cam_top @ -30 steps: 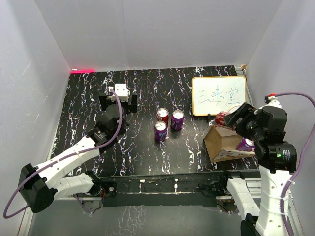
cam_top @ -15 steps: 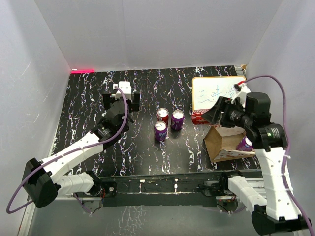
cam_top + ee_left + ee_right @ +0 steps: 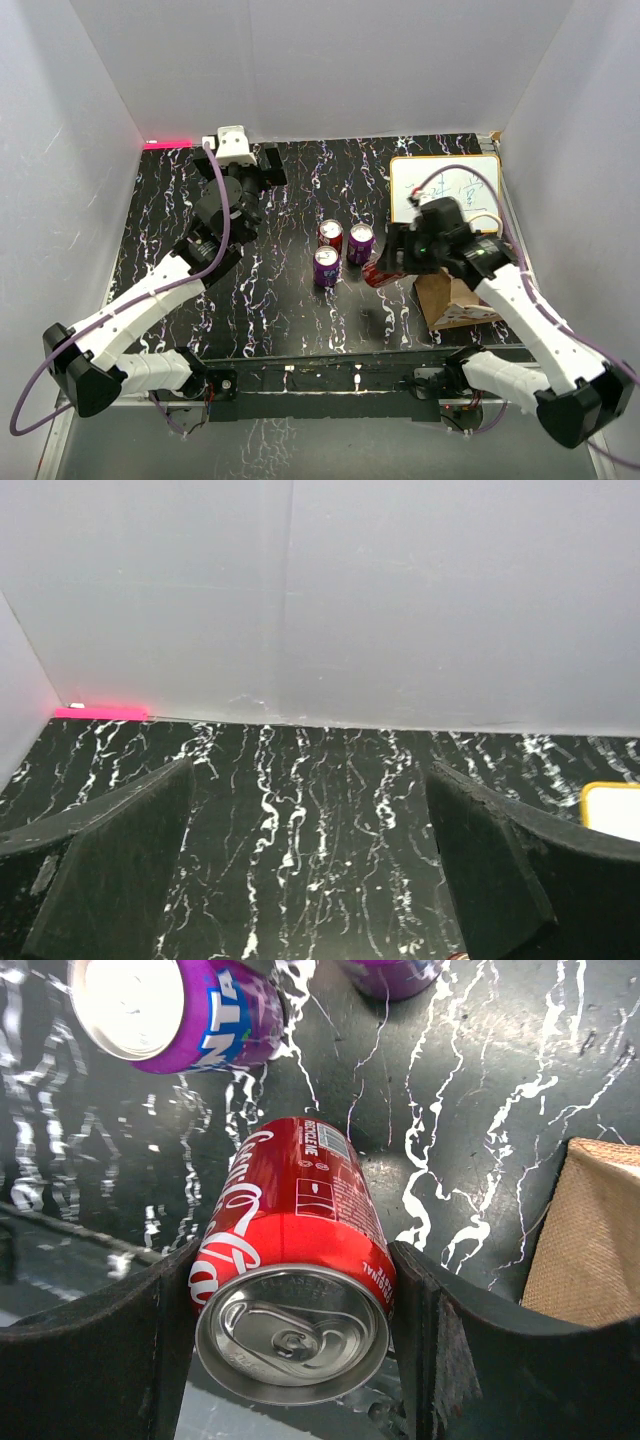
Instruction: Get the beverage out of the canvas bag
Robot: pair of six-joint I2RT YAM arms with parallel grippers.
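My right gripper [image 3: 385, 268] is shut on a red cola can [image 3: 290, 1260], which it holds tilted just right of three standing cans. The red can also shows in the top view [image 3: 378, 272]. The tan-brown canvas bag [image 3: 450, 292] lies on the table at the right, partly hidden under my right arm; its corner shows in the right wrist view [image 3: 590, 1240]. My left gripper [image 3: 243, 162] is open and empty, raised at the back left of the table, pointing at the back wall.
A red can [image 3: 330, 235] and two purple cans [image 3: 360, 243] [image 3: 326, 266] stand mid-table. A purple can [image 3: 170, 1015] lies close ahead of the held can. A white board with writing [image 3: 445, 192] lies at the back right. White walls enclose the table.
My right gripper has carried the red can left from above the bag down to beside the standing cans. My left arm has lifted and swung toward the back wall.
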